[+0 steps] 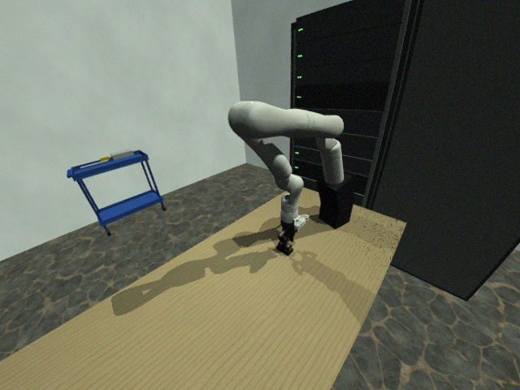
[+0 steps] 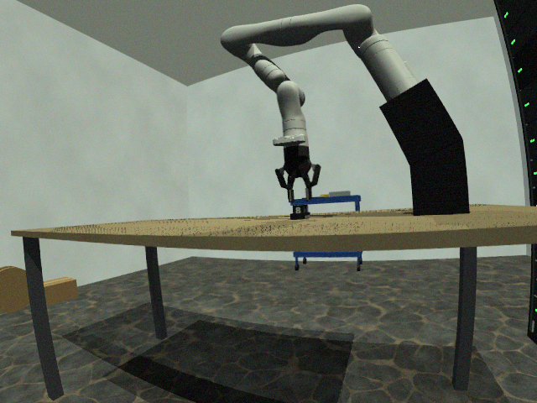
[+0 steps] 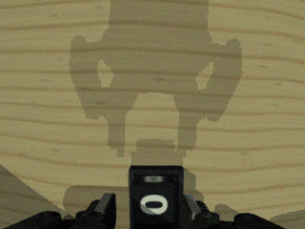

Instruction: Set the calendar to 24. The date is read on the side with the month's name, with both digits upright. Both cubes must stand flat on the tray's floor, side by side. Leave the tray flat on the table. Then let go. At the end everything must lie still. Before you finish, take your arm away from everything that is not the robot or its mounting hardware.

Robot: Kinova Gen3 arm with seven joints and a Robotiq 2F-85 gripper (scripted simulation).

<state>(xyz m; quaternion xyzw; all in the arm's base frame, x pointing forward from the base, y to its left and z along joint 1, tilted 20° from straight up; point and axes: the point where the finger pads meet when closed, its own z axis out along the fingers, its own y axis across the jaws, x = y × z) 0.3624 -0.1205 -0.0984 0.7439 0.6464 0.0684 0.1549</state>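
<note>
The small black calendar tray (image 1: 284, 252) (image 2: 299, 217) stands on the table. A black cube (image 2: 298, 210) (image 3: 143, 218) in it shows a white 8 on the side toward the exterior camera. In the wrist view its top shows a white 0 lying sideways, with a foreshortened digit on the face beyond. The second cube cannot be made out clearly, and the month's name is not readable. My gripper (image 2: 299, 200) (image 3: 148, 208) is open and points down. Its fingertips are just above the cube in the exterior view, with a clear gap only on the left side in the wrist view.
The wooden table (image 1: 235, 327) (image 2: 195, 229) carries the arm's black base (image 1: 335, 207) (image 2: 438, 173) on one side of the tray. Arm shadows cross the table. A blue cart (image 1: 130, 206) and a dark server rack (image 1: 344, 84) stand off the table.
</note>
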